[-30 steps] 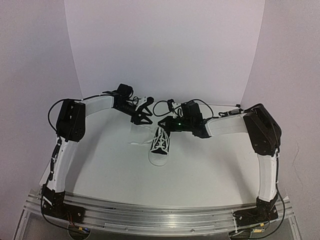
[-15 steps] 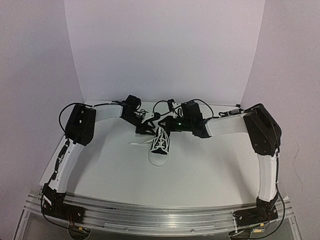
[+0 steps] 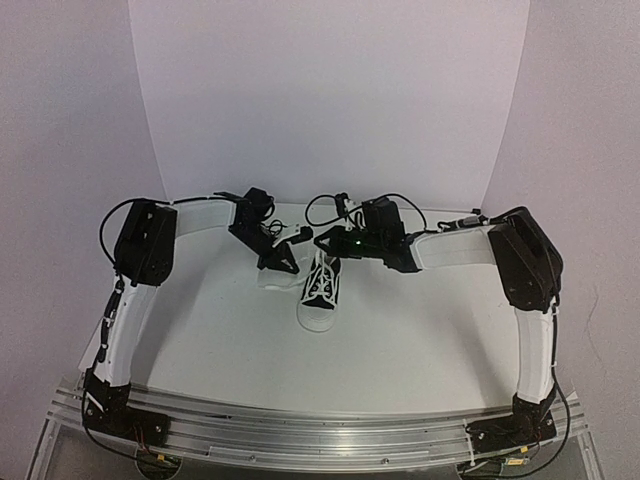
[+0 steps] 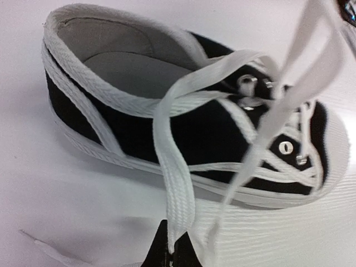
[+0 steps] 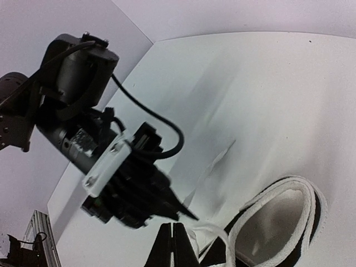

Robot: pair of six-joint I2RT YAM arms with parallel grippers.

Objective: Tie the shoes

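Sneaker [image 3: 319, 292] sits mid-frame on the tabletop [image 3: 420, 330]. Left jaws are pinched shut on a lace [image 4: 173, 183]; right jaws look closed on the other lace [image 4: 303, 80], upper right. Uneven pulls could drag the light sneaker or slip a lace free.

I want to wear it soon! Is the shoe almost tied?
Not yet. The sneaker is laced through its eyelets, but no bow shows. The left gripper pinches one lace, and the other lace runs up, seemingly held by the right gripper. Crossing, looping and pulling tight are left.
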